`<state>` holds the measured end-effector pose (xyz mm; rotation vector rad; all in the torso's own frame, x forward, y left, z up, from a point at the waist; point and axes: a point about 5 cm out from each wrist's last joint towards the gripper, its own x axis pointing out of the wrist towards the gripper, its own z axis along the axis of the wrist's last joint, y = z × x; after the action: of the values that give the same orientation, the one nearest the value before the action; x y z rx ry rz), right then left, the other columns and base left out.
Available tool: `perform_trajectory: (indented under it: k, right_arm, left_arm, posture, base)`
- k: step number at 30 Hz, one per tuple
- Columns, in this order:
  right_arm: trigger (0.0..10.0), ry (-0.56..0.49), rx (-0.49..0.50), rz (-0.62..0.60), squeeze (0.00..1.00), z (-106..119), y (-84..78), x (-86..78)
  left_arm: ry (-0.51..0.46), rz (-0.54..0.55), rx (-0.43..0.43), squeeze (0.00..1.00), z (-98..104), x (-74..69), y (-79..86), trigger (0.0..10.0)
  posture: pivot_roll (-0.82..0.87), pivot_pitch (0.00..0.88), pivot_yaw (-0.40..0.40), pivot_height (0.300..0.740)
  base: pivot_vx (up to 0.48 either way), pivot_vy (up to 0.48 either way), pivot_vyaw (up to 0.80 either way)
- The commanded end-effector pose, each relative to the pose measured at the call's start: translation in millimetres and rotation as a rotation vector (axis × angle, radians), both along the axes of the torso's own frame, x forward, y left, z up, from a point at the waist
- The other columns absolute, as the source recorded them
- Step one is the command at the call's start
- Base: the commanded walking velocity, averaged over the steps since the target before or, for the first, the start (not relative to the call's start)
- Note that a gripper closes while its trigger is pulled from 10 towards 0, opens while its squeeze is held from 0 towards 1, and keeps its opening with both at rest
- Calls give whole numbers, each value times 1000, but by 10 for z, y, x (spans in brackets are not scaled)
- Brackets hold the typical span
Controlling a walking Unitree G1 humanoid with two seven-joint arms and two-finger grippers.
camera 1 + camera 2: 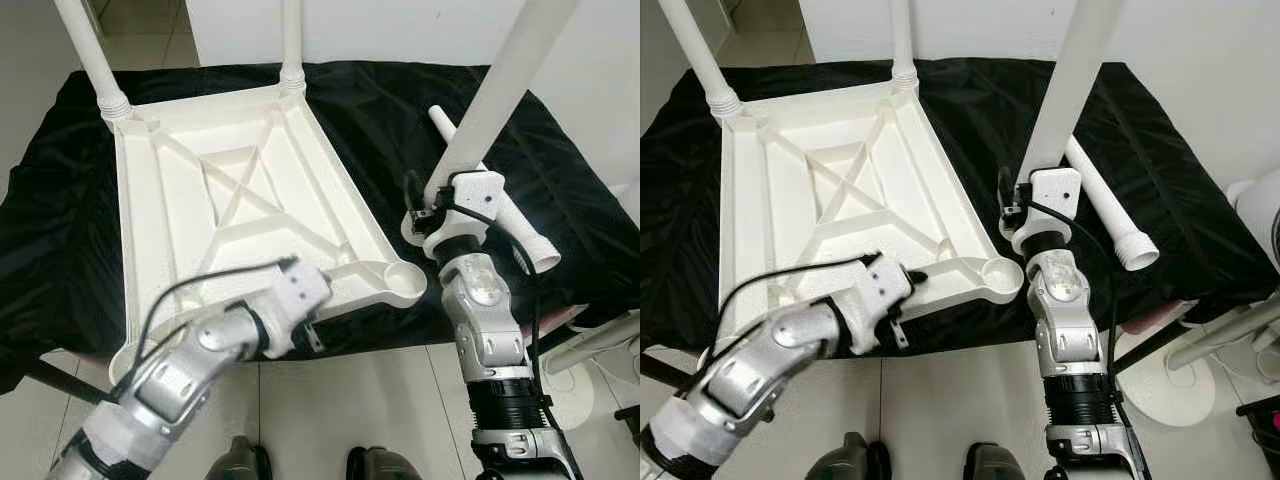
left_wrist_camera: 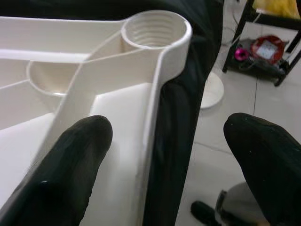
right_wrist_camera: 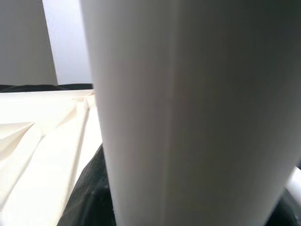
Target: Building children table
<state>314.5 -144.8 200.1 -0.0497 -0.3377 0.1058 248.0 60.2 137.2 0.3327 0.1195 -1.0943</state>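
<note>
Tabletop (image 1: 240, 210) upside down on black cloth (image 1: 380, 110), two legs up at far corners, no writing. Left gripper (image 2: 164, 155) spread wide, straddling near rim. Right gripper (image 1: 440, 205) clamps upright leg (image 1: 500, 90); spare leg (image 1: 510, 215) lies alongside.

Head pair looks down; wrist cameras close-up

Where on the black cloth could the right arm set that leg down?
Free: black cloth between the upturned white plastic tabletop and the loose white leg lying right; also beyond that leg, towards the far right corner. Crowded: near-right socket, where both grippers work.
</note>
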Motion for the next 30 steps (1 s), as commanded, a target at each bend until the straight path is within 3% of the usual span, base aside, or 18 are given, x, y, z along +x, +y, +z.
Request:
perform_trajectory:
  k: [1,10,17,27,30]
  right_arm:
    - [10000,-19,8,3,0,41,15,-21]
    - [10000,20,50,41,0,-19,79,-71]
    - [10000,100,-35,101,0,-218,111,-158]
    - [10000,150,-67,127,0,-334,102,-185]
    - [10000,163,-71,141,0,-367,102,-189]
  left_arm:
    - [30,-103,92,0,-110,-41,12,10000]
    - [48,42,152,0,-192,113,1,10000]
    - [22,191,128,0,-132,274,17,10000]
    - [-5,237,122,0,-79,342,35,10000]
    - [-6,214,75,0,7,325,37,10000]
  posture:
    - [-108,98,30,740]
    - [-104,102,26,740]
    - [-99,99,10,740]
    - [-95,84,0,740]
    - [-92,81,-1,740]
  base:
    - [0,0,0]
    - [0,0,0]
    - [0,0,0]
    - [0,0,0]
    - [0,0,0]
